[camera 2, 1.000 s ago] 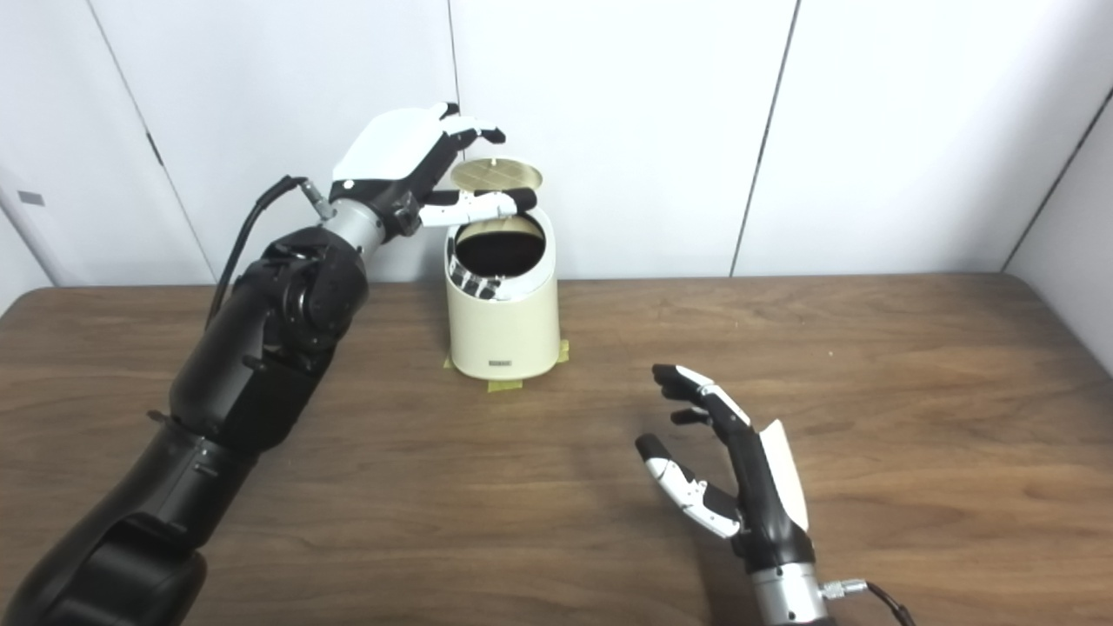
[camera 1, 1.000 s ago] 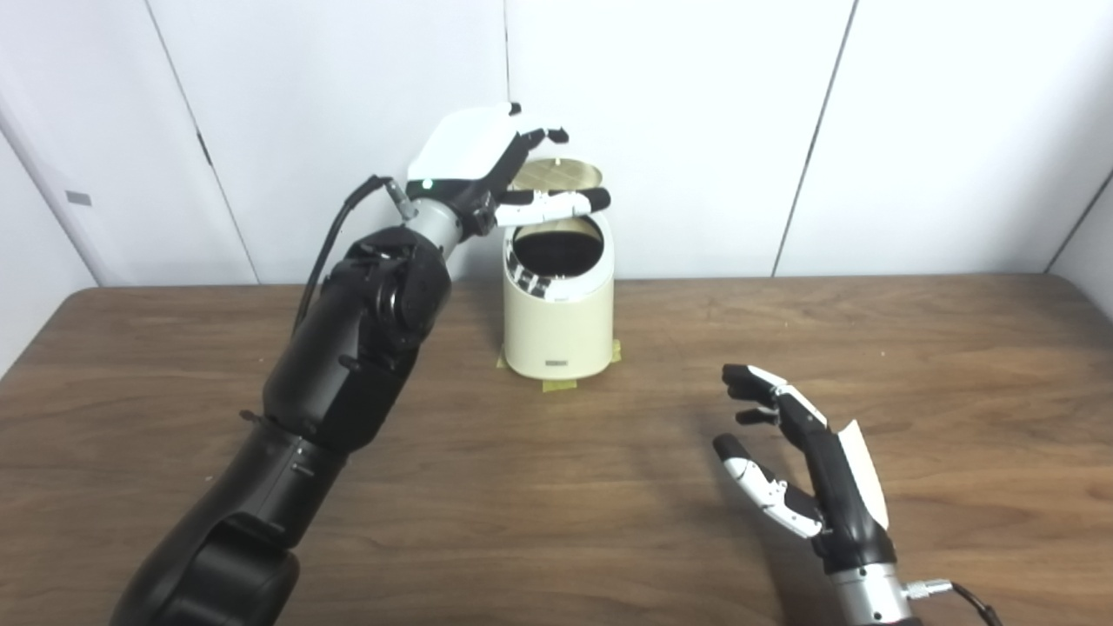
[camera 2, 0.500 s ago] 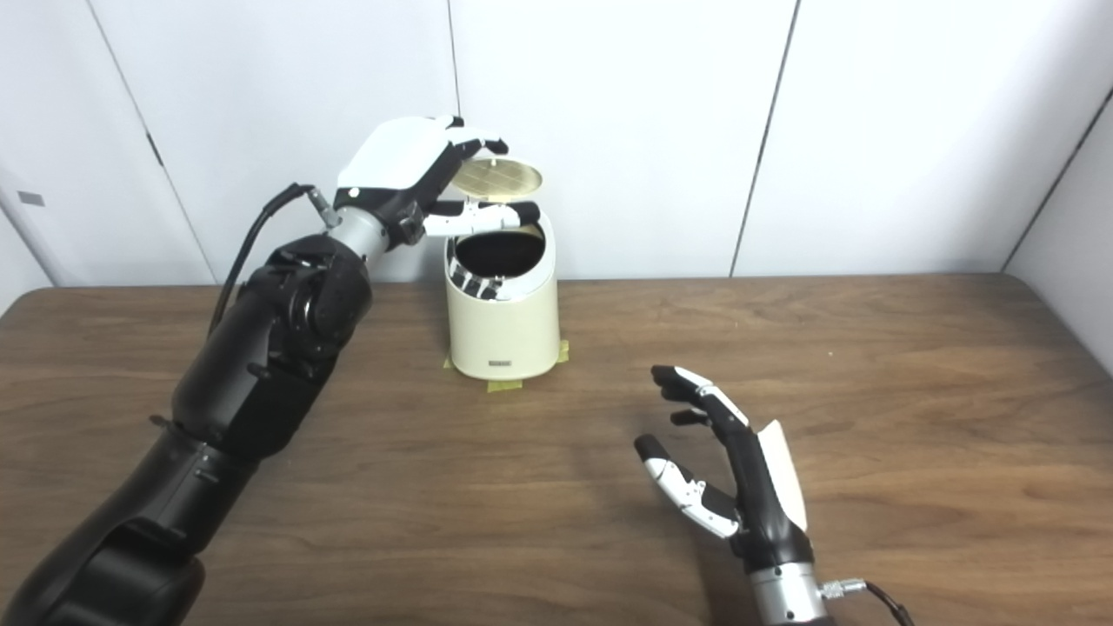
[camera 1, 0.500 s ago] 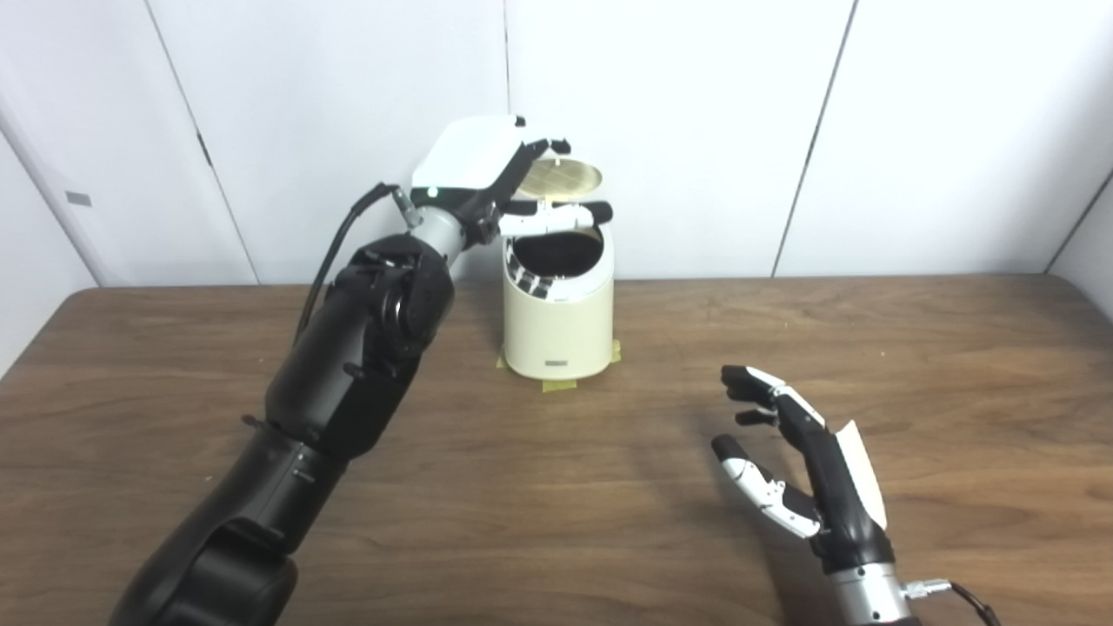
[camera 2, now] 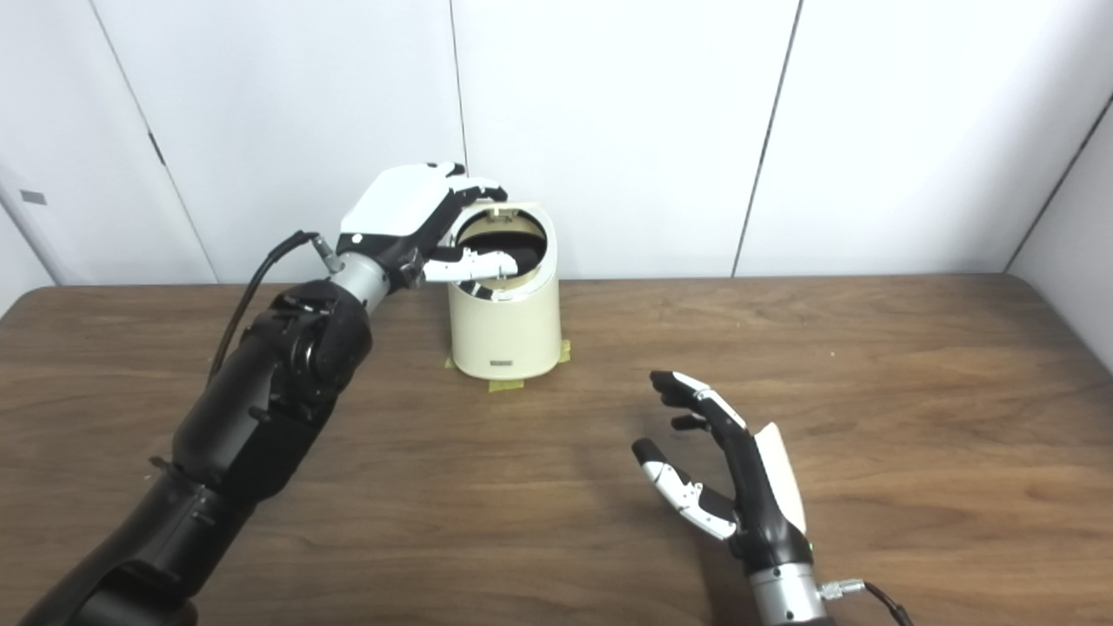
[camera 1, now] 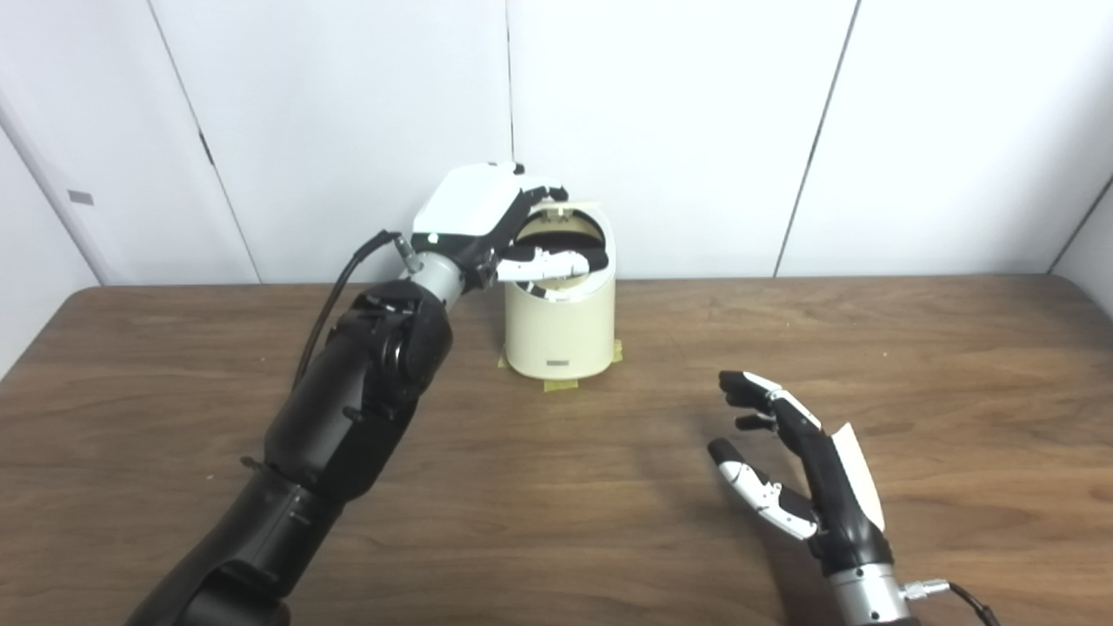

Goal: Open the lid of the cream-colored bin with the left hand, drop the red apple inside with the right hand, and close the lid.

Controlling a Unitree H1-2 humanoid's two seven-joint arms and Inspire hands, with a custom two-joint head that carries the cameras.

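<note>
Cream-coloured cylindrical plastic bin [camera 1: 559, 322] stands at the far middle of the brown wood-grain table [camera 1: 956, 365] in the left eye view, close to the white panelled wall [camera 1: 696, 104], with strips of yellowish tape [camera 1: 562, 382] under its base. Its thin round lid [camera 1: 569, 207] is tilted low over the back of the dark opening, only an edge of it showing. The left hand [camera 1: 491, 222], white-backed with black fingers, sits on the bin's top: its fingers curl over the rear rim onto the lid, and its thumb lies across the opening, but it does not grip the lid between them. The right hand [camera 1: 800, 474] hovers over the near right part of the table, well apart from the bin, palm turned inward, fingers spread and holding nothing. No red apple shows on the table; the bin's inside is too dark to tell what lies in it.

From the right eye view the bin [camera 2: 504, 304] has the same dark mouth, with the lid [camera 2: 500, 209] a pale sliver along the back rim. The left hand [camera 2: 417, 228] bridges that rim, thumb reaching over the hole. The right hand [camera 2: 739, 487] is released and empty above bare wood.
</note>
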